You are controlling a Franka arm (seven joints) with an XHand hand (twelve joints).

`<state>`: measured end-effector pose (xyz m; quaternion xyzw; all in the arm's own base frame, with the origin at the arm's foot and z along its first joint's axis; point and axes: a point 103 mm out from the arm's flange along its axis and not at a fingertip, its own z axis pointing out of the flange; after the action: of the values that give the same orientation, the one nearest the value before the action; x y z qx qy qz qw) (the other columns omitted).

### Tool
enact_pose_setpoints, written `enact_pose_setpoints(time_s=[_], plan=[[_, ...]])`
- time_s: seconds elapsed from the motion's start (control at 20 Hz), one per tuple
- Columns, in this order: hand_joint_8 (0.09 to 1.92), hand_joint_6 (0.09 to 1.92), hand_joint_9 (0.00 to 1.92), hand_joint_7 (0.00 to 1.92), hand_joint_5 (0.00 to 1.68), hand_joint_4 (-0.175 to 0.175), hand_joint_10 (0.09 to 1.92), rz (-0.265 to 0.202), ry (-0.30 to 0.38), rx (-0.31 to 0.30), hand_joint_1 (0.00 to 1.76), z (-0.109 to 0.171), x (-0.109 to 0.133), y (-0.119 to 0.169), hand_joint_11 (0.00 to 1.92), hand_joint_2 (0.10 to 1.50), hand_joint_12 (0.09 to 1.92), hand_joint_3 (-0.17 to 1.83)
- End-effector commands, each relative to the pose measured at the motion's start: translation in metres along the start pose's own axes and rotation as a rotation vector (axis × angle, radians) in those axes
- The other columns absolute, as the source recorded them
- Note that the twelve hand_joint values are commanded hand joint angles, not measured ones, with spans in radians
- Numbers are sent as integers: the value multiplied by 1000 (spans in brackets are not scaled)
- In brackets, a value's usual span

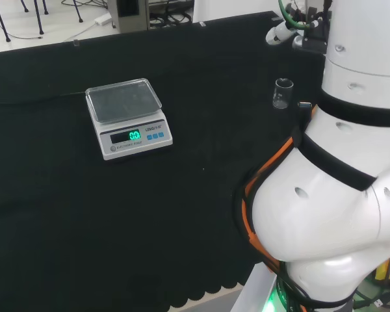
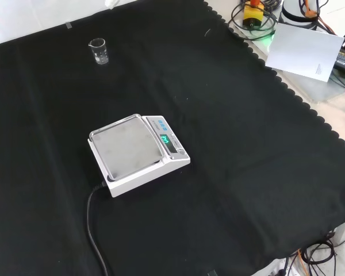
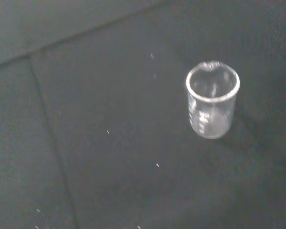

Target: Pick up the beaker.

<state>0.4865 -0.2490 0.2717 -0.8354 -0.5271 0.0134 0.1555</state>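
A small clear glass beaker (image 1: 283,93) stands upright and alone on the black cloth, just left of the arm's white links in the head view. In the front view the beaker (image 2: 99,50) sits near the far left part of the cloth, with bare cloth all round it. Seen from the wrist, the beaker (image 3: 212,100) is close below, its round rim and pouring lip plain, and it looks empty. Nothing touches it.
A white digital scale (image 1: 127,117) with a steel pan and a lit display stands mid-cloth (image 2: 138,152), its black cable (image 2: 92,230) running toward the near edge. The arm's big white links (image 1: 351,162) rise right of the beaker. A white sheet (image 2: 303,49) lies beyond the cloth's scalloped edge.
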Motion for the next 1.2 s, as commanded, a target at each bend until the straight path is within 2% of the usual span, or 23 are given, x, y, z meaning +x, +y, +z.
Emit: enact_pose_setpoints(time_s=[0.05, 0.45, 0.75, 0.85, 1.05, 1.2], plan=[[717, 154, 110, 63, 296, -20, 896, 22, 43, 222, 750, 47, -19, 23, 19, 1023, 1492, -175], [732, 157, 172, 104, 340, -24, 890, -18, 38, 244, 780, 72, -9, 23, 61, 1023, 1481, -175], [736, 154, 196, 120, 347, -23, 885, -28, 12, 285, 798, 87, -1, 27, 98, 1009, 1474, -175], [728, 137, 159, 88, 317, -15, 886, -30, -5, 317, 812, 92, 1, 32, 97, 999, 1470, -175], [571, 94, 11, 6, 252, -1, 700, -31, 10, 288, 825, 96, 2, 45, 7, 998, 1415, -175], [617, 88, 0, 9, 276, -12, 783, -25, -2, 269, 825, 91, 1, 57, 0, 1018, 1433, -175]])
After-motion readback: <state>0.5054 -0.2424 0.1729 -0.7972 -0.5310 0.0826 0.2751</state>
